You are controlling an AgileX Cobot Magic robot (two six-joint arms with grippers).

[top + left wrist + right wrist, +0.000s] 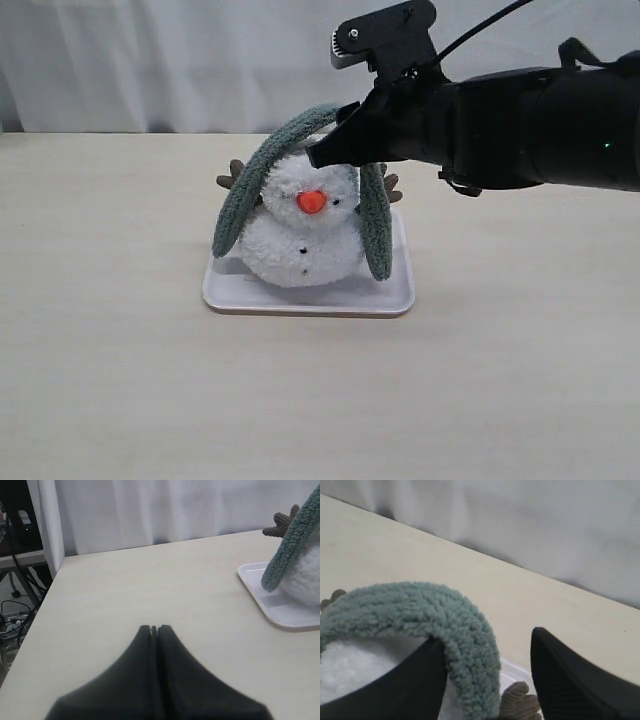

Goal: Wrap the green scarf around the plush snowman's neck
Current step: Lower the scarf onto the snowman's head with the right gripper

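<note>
Sitting in white tray [395, 296], plush snowman [300, 255]

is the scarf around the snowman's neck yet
No, the scarf arches over the snowman's head, with both ends hanging down beside its body.

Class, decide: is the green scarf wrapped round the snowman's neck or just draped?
Draped. The green scarf arches over the plush snowman's head, ends hanging down both sides.

A pale beige table [120, 380] carries one white tray [226, 292] near its middle.
</note>
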